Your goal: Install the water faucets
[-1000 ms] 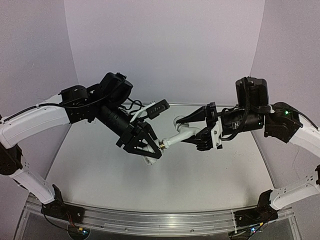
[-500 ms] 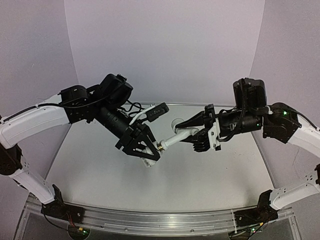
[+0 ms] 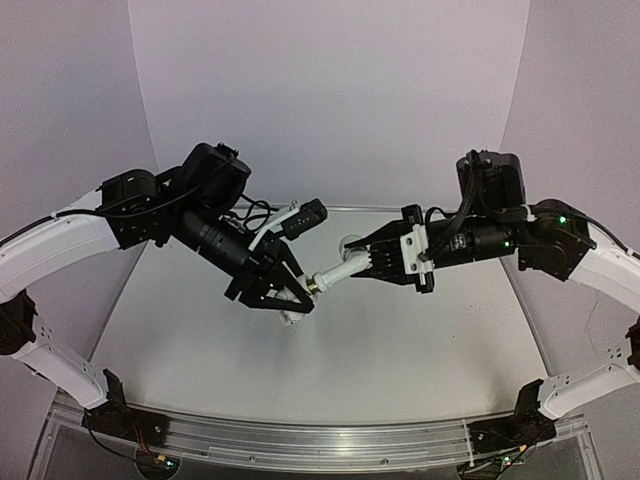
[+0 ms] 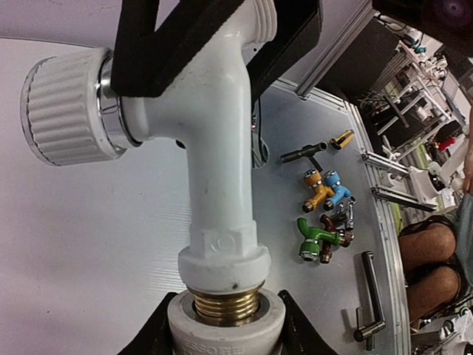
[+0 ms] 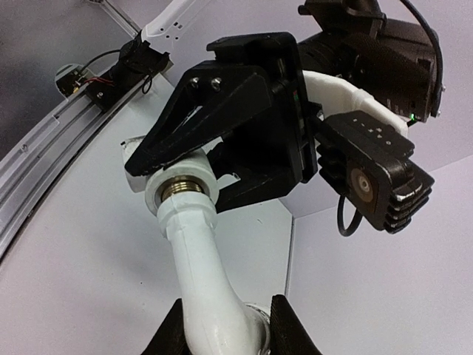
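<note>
Top external view: both arms are raised off the table (image 3: 400,370) and bent inward, so that the two wrists are brought face to face above its middle. The left gripper (image 3: 288,300) is angled down and to the right, while the right gripper (image 3: 372,262) is held nearly level and pointed left.

The short white fitting (image 4: 225,329) is clamped between the left gripper's narrowly parted jaws. The white tap (image 4: 218,177) is gripped by the right gripper around its bent spout, and the ribbed knob (image 4: 63,111) is left free at the side. The tap's brass thread (image 4: 225,305) is set into the fitting's mouth, with a few turns exposed. Both pieces are held in the air. Coloured taps (image 4: 325,214) are seen lying on the table beyond.
</note>
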### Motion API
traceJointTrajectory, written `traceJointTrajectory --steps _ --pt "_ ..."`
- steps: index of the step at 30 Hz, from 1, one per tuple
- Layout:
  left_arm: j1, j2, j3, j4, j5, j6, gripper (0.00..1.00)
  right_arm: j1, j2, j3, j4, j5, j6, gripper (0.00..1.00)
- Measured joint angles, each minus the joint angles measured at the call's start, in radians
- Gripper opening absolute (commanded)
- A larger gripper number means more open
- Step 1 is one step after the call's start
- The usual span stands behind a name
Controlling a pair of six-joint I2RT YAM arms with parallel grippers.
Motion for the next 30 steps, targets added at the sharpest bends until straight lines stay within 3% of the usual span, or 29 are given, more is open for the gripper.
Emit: traceJointTrajectory --steps 12,14,18,26,30 --pt "-0.068 -0.042 -0.053 0.02 -0.233 0.084 0.01 0.001 0.049 0.051 -0.076 0.004 0.199 0.0" --pt "-0.071 -0.044 -0.055 0.025 -0.25 0.096 0.1 0.001 0.049 0.051 -0.078 0.008 0.212 0.0" --pt "-0.071 -0.044 -0.056 0.027 -0.263 0.104 0.38 0.001 0.047 0.05 -0.077 0.012 0.205 0.0" --pt "-0.075 -0.063 -0.056 0.095 -0.301 0.106 0.64 0.001 -0.013 0.007 -0.064 -0.003 0.214 0.0" --pt "-0.065 -0.076 -0.056 0.114 -0.308 0.09 0.68 0.002 -0.028 -0.008 -0.053 -0.004 0.209 0.0"
